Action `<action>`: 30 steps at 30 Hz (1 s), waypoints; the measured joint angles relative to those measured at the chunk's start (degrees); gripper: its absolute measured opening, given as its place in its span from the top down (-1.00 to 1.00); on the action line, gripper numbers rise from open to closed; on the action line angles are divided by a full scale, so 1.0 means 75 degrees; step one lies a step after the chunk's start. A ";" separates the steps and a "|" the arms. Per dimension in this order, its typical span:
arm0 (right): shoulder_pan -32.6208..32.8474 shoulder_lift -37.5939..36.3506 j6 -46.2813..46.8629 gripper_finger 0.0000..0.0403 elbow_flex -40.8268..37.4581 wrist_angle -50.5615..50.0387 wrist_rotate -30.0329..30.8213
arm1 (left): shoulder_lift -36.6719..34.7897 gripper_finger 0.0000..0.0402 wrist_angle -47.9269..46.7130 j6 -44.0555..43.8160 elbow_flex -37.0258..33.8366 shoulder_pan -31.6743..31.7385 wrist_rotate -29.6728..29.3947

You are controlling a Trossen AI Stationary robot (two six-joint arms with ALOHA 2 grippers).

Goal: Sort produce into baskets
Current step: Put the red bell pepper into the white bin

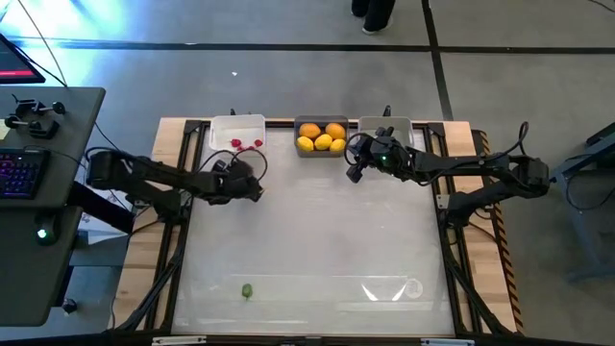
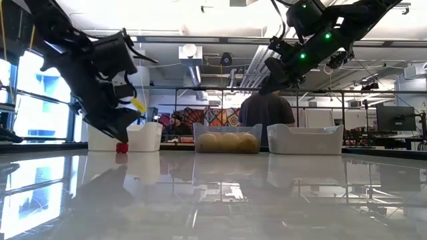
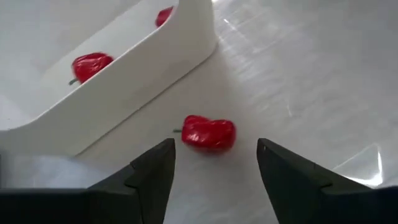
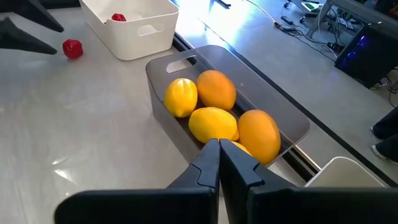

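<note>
Two red pieces (image 3: pixel 90 65) already lie in the white basket (image 1: pixel 237 129) and five yellow and orange fruits (image 1: pixel 321 136) fill the dark grey one (image 4: pixel 273 102), so most sorting looks done; a red piece (image 3: pixel 209 132) on the bench (image 1: pixel 317 231) and a green bit (image 1: pixel 247 289) far off remain. The left gripper (image 3: pixel 214 165) hangs with fingers spread, the loose red piece just ahead between them, beside the white basket. The right gripper (image 4: pixel 219 163), fingers pressed together, hovers over the fruits.

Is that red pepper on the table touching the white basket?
Apart. The left wrist view shows bare table between the red pepper and the white basket; the open left gripper hovers over the pepper.
</note>
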 joint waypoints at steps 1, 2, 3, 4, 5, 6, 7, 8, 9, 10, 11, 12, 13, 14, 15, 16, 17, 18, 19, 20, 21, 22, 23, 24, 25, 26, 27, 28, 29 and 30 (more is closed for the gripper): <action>0.0000 0.0000 0.0000 1.00 0.0000 0.0000 0.0003 | 0.0068 -0.07 0.0151 0.0115 0.0000 0.0045 0.0040; 0.0000 0.0000 0.0000 1.00 0.0000 0.0000 0.0003 | 0.0147 -0.07 0.0289 0.0249 0.0000 0.0080 0.0056; 0.0000 0.0000 0.0000 1.00 0.0000 0.0000 0.0003 | 0.0231 -0.07 0.0418 0.0362 0.0000 0.0106 0.0080; 0.0000 0.0000 0.0000 1.00 0.0000 0.0000 0.0003 | 0.0315 -0.07 0.0532 0.0472 0.0000 0.0153 0.0099; 0.0000 0.0000 0.0000 1.00 0.0000 -0.0003 0.0003 | 0.0381 -0.06 0.0596 0.0518 0.0003 0.0215 0.0131; 0.0000 0.0000 0.0000 1.00 0.0000 -0.0003 0.0003 | 0.0445 -0.05 0.0635 0.0522 0.0003 0.0305 0.0225; 0.0000 0.0000 0.0000 1.00 0.0000 -0.0009 0.0003 | 0.0510 -0.03 0.0659 0.0522 0.0003 0.0396 0.0321; 0.0000 0.0000 0.0000 1.00 0.0000 -0.0020 0.0006 | 0.0562 -0.01 0.0667 0.0525 0.0003 0.0485 0.0430; 0.0000 0.0000 0.0000 1.00 0.0000 -0.0028 0.0005 | 0.0618 0.02 0.0651 0.0530 0.0003 0.0556 0.0512; 0.0000 0.0000 0.0000 1.00 0.0000 -0.0029 0.0006 | 0.0656 0.05 0.0654 0.0569 0.0003 0.0607 0.0552; 0.0000 0.0000 0.0000 1.00 0.0000 -0.0029 0.0006 | 0.0690 0.09 0.0675 0.0629 0.0003 0.0648 0.0583; 0.0000 0.0000 0.0000 1.00 0.0000 -0.0029 0.0006 | 0.0701 0.14 0.0669 0.0679 0.0003 0.0682 0.0615; 0.0000 0.0000 0.0000 1.00 0.0000 -0.0030 0.0006 | 0.0700 0.19 0.0660 0.0722 0.0003 0.0693 0.0622; 0.0000 0.0000 0.0000 1.00 0.0000 -0.0038 0.0006 | 0.0691 0.25 0.0671 0.0728 0.0003 0.0694 0.0620; 0.0000 0.0000 0.0000 1.00 0.0000 -0.0044 0.0006 | 0.0670 0.32 0.0670 0.0752 0.0003 0.0694 0.0621; 0.0000 0.0000 0.0000 1.00 0.0000 -0.0049 0.0009 | 0.0633 0.39 0.0657 0.0836 0.0003 0.0694 0.0625; 0.0000 0.0000 0.0000 1.00 0.0000 -0.0050 0.0009 | 0.0589 0.47 0.0660 0.0924 0.0004 0.0688 0.0626; 0.0000 0.0000 -0.0002 1.00 0.0000 -0.0048 0.0009 | 0.0538 0.54 0.0664 0.1018 0.0006 0.0671 0.0632; 0.0000 0.0000 -0.0003 1.00 0.0000 -0.0050 0.0009 | 0.0487 0.62 0.0667 0.1079 0.0006 0.0651 0.0643; 0.0000 0.0000 -0.0003 1.00 0.0000 -0.0049 0.0009 | 0.0410 0.70 0.0654 0.1119 0.0006 0.0632 0.0650; 0.0000 0.0000 -0.0003 1.00 0.0000 -0.0051 0.0009 | 0.0319 0.78 0.0641 0.1127 0.0006 0.0615 0.0656; 0.0000 0.0000 -0.0003 1.00 0.0000 -0.0052 0.0009 | 0.0198 0.85 0.0647 0.1164 0.0006 0.0601 0.0659; 0.0000 0.0000 -0.0003 1.00 0.0000 -0.0050 0.0009 | 0.0043 0.91 0.0637 0.1240 0.0006 0.0590 0.0678; 0.0000 0.0000 -0.0003 1.00 0.0000 -0.0050 0.0009 | -0.0121 0.96 0.0600 0.1315 0.0008 0.0572 0.0682; 0.0000 0.0000 -0.0003 1.00 0.0000 -0.0050 0.0009 | -0.0315 0.98 0.0561 0.1362 0.0009 0.0568 0.0682; 0.0000 0.0000 -0.0003 1.00 0.0000 -0.0051 0.0009 | -0.0543 0.98 0.0501 0.1447 0.0009 0.0568 0.0697; 0.0000 0.0000 -0.0003 1.00 0.0000 -0.0052 0.0009 | -0.0773 0.97 0.0432 0.1514 0.0009 0.0568 0.0713; 0.0000 0.0000 -0.0003 1.00 0.0000 -0.0050 0.0009 | -0.1017 0.96 0.0347 0.1564 0.0015 0.0579 0.0735; 0.0000 0.0000 -0.0003 1.00 0.0000 -0.0051 0.0012 | -0.1267 0.96 0.0250 0.1645 0.0015 0.0597 0.0763; 0.0000 0.0000 -0.0003 1.00 0.0000 -0.0052 0.0010 | -0.1497 0.97 0.0172 0.1728 0.0015 0.0627 0.0795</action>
